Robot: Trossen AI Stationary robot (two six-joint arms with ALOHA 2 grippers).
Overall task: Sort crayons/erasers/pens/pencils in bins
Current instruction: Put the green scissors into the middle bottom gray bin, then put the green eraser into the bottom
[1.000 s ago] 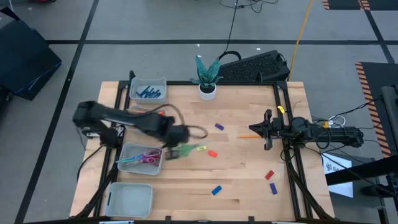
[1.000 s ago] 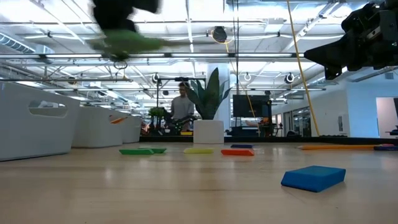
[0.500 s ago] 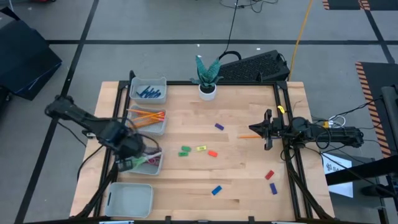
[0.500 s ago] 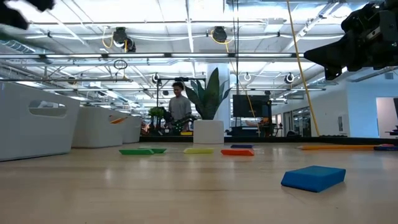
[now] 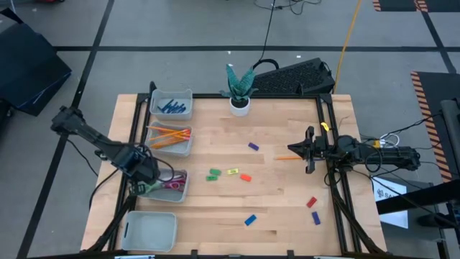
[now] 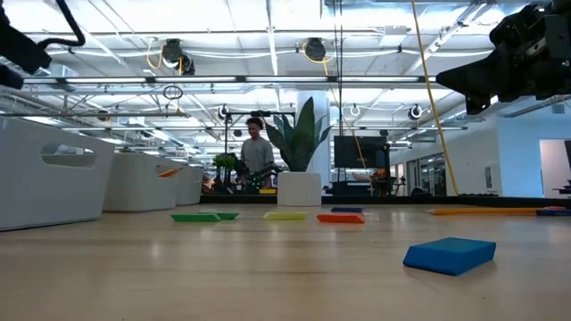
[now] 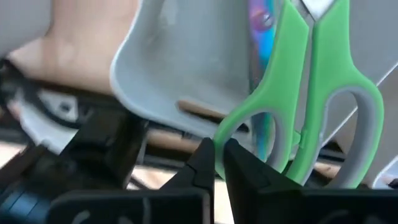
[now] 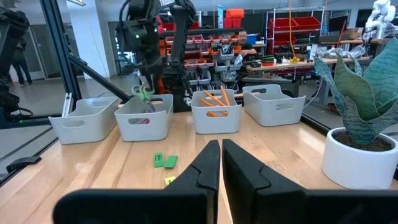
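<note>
The task looks to be partly done. 4 pale grey-blue plastic bins with rounded corners stand in a row along the left side of the wooden table (image 5: 273,201). The far bin (image 5: 171,103) holds slim dark blue pens (image 5: 172,108), the next bin (image 5: 172,142) holds long thin orange pencils (image 5: 169,134), the third bin (image 5: 175,193) holds scissors with pink handles (image 5: 172,183), and the near bin (image 5: 151,231) looks empty.

The left gripper (image 5: 146,183) is at the edge of the third bin. Its fingers stand narrow, pinching one loop of a pair of scissors with smooth green plastic handles (image 7: 323,93), which hangs over that bin; it seems to be about to go in.

Still loose on the table are the small flat erasers: two green ones (image 5: 213,175), a yellow one (image 5: 232,171) and a red one (image 5: 246,177) near the middle, a purple piece (image 5: 253,146) farther back, a blue block (image 5: 249,220) at the front, and a red one (image 5: 312,203) and a blue one (image 5: 315,216) on the right. 1 orange pencil (image 5: 285,157) lies just beside the right gripper (image 5: 310,150), which waits at the right edge with its fingers almost together and holding nothing. A white pot with a stiff green plant (image 5: 239,92) stands at the far edge.
</note>
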